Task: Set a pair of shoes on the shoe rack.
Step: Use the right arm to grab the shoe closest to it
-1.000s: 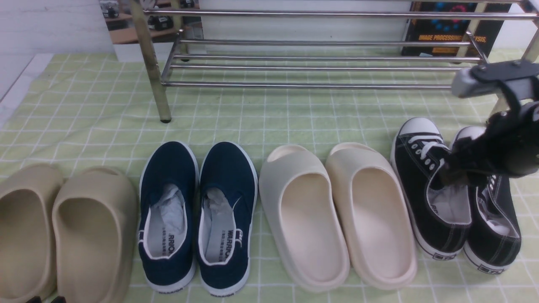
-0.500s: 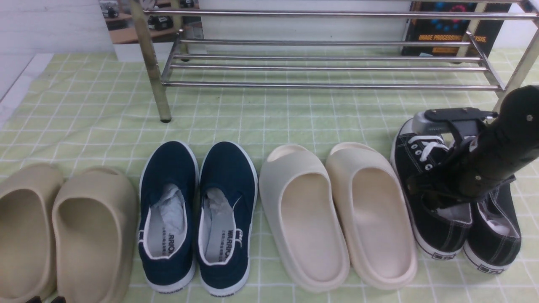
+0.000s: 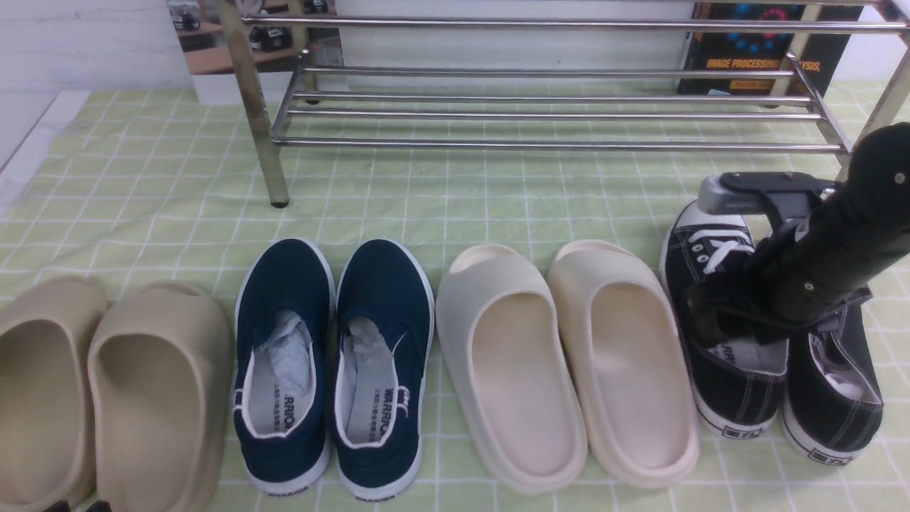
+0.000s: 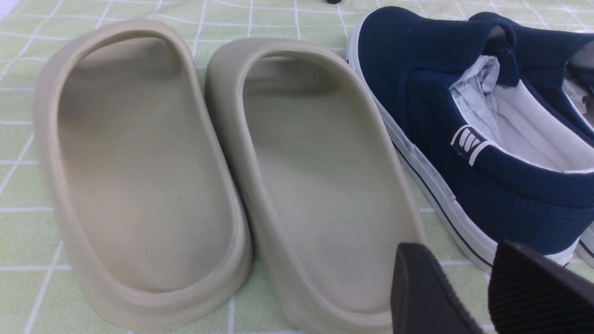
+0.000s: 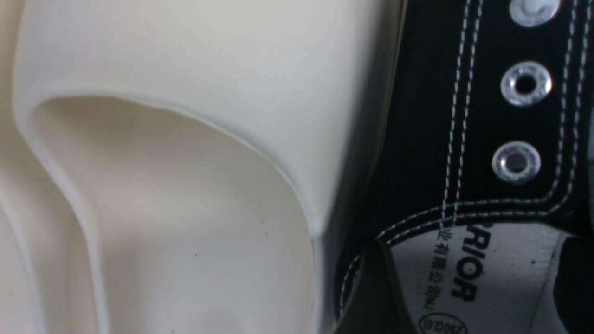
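Two black canvas sneakers, white laces, white soles, grey lining

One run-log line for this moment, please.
right gripper: open, tips in one shoe's opening | pair of shoes: on cloth, unlifted | shoe rack: pair not on it | left gripper: open, by tan slides

Black white-toed sneakers sit side by side before the chrome rack.
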Controlling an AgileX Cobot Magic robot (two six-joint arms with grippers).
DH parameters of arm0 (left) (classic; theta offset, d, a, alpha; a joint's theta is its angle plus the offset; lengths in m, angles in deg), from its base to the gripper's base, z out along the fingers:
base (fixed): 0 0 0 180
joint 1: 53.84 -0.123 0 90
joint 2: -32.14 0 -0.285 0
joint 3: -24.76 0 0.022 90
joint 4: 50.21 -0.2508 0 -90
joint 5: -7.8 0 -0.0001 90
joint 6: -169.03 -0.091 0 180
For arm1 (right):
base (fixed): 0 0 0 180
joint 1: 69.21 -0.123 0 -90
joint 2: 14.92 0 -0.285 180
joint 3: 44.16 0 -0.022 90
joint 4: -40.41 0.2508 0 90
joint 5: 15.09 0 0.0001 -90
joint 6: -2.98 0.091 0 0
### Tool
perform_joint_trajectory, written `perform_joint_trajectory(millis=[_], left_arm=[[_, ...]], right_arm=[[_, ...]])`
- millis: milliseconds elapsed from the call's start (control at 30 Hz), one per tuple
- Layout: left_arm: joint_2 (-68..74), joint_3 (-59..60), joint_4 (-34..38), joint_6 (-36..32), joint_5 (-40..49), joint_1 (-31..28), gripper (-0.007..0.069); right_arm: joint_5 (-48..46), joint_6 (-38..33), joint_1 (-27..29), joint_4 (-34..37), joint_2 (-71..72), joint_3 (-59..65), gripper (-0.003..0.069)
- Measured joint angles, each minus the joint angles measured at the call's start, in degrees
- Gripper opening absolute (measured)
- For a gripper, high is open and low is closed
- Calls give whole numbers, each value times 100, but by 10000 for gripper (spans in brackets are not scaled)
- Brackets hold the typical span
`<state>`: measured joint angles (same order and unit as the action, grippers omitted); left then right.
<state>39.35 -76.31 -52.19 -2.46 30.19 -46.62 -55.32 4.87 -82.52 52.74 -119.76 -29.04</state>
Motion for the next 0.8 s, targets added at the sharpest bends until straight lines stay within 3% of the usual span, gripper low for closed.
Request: perform_joint_trajectory(millis=[267,600,767,800], left_arm=[[0,0,0,0,0,0,239],[0,0,0,0,0,0,239],[0,0,0,0,0,0,239],[0,0,0,0,0,0,239]], right_arm=[[-51,0,0,172,125,-7,430],[-93,-76,-40,513,239,-7,487],[65,-429,-40,461,-82,-7,347],[142,-578,-40,390,-208,-7,229]])
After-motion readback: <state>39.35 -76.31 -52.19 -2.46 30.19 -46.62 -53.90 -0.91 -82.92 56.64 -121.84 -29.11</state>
